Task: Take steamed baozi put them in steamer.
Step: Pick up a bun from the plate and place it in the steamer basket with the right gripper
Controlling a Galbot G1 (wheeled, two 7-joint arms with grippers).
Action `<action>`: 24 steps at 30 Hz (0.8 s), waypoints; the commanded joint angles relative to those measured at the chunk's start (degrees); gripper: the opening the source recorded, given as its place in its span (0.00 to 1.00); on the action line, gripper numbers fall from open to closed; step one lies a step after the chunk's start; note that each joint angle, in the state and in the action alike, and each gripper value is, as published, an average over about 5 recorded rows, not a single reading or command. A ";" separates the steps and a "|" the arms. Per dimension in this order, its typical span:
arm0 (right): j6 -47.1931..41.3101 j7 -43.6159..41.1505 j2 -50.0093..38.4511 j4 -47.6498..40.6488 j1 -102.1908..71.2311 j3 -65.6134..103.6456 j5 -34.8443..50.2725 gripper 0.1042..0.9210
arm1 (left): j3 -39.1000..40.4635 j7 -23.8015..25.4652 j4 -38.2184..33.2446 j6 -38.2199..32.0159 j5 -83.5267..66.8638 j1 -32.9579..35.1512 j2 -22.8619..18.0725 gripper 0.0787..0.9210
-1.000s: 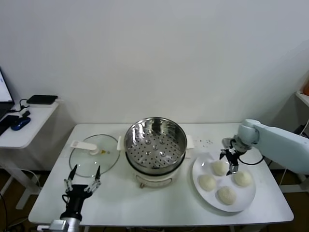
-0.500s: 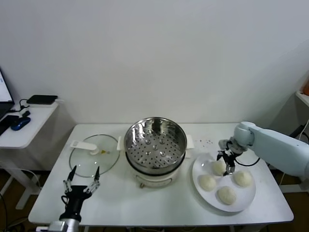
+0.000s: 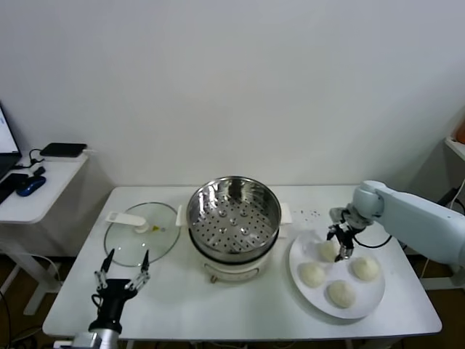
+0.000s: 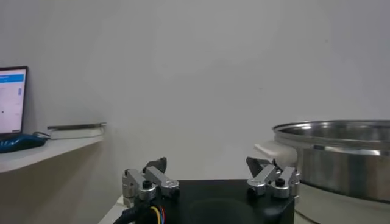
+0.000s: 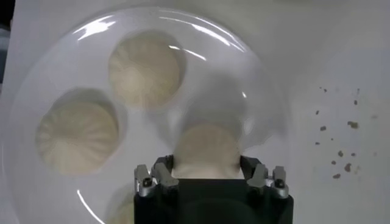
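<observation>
Nothing is in the steamer (image 3: 234, 215) yet; its perforated floor is bare and shiny in the middle of the table (image 3: 240, 309). All four steamed baozi (image 3: 341, 293) sit on the white plate (image 3: 301, 275) to the steamer's right, so the whole job lies ahead. The right gripper (image 3: 338, 246) is down on the plate at the bun nearest the steamer (image 5: 206, 151), and the wrist view shows its fingers (image 5: 159, 174) pinched against both sides of that bun, clamped on it. The bun looks to be resting on the plate, so I'd call this the first grasp, lift not yet made. The other three buns lie untouched around it. Over on the far side, the left gripper (image 3: 124, 273) hovers high near the front edge of the table, claws spread wide apart, holding nothing, just in front of the glass lid (image 3: 142, 233) lying flat beside the steamer. Four carries left, by my count.
</observation>
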 commanded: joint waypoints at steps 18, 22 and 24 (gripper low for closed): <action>21.46 -2.27 4.32 20.36 37.21 -13.25 -7.53 0.74 | 0.40 -0.01 -0.48 0.30 0.79 -0.03 0.01 0.88; 24.34 -2.37 8.79 20.11 39.84 -12.60 -9.04 0.75 | 0.34 -0.02 -0.70 0.46 0.82 -0.09 0.13 0.88; 25.78 -2.33 11.19 19.24 39.69 -11.59 -11.03 0.75 | 0.35 -0.01 -0.78 0.56 0.95 -0.19 0.16 0.88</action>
